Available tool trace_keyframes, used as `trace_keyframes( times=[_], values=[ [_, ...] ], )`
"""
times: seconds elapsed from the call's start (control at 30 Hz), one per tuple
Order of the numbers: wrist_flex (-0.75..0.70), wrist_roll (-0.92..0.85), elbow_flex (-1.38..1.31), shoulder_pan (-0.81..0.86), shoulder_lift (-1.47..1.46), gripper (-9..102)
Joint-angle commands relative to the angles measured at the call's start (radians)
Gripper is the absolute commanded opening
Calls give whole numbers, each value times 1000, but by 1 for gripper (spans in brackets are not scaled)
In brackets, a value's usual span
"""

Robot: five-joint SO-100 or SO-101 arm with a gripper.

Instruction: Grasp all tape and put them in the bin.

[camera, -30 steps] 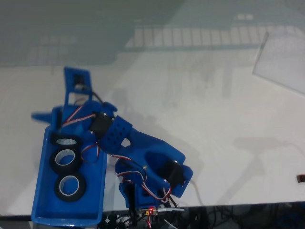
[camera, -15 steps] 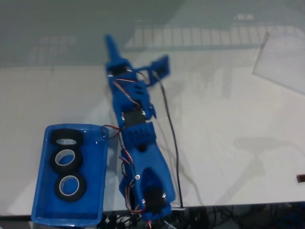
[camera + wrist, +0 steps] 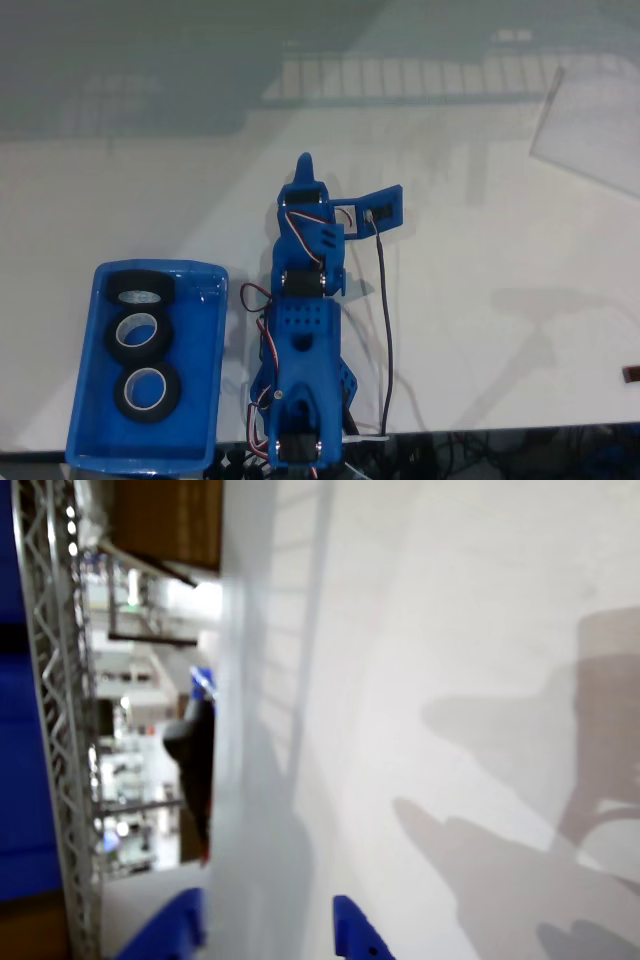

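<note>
Three black rolls of tape with pale cores lie in a column inside the bin, a shallow blue tray at the lower left of the fixed view: one at the far end, one in the middle, one nearest the front. The blue arm is folded along the table's middle, right of the bin. My gripper points away from the base, well clear of the tray. In the wrist view its two blue fingertips stand apart over bare white table, so my gripper is open and holds nothing.
A clear plastic sheet lies at the far right. A black cable runs along the arm's right side. A small dark object sits at the right edge. Wires crowd the table's front edge. A metal truss stands beyond the table.
The arm swung from over the bin out to the table's middle, then drew back toward its base. All three rolls stayed in the bin.
</note>
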State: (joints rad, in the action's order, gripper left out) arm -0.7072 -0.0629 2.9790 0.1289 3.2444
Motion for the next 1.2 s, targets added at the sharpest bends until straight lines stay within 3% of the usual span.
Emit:
trace_keyframes(
  times=[0.0,0.2,1.17],
  values=[
    [-46,-14,6,9,40,10],
    [-147,-5,18,-3,78,0],
    [-229,-37,72,-23,78,0]
  ],
)
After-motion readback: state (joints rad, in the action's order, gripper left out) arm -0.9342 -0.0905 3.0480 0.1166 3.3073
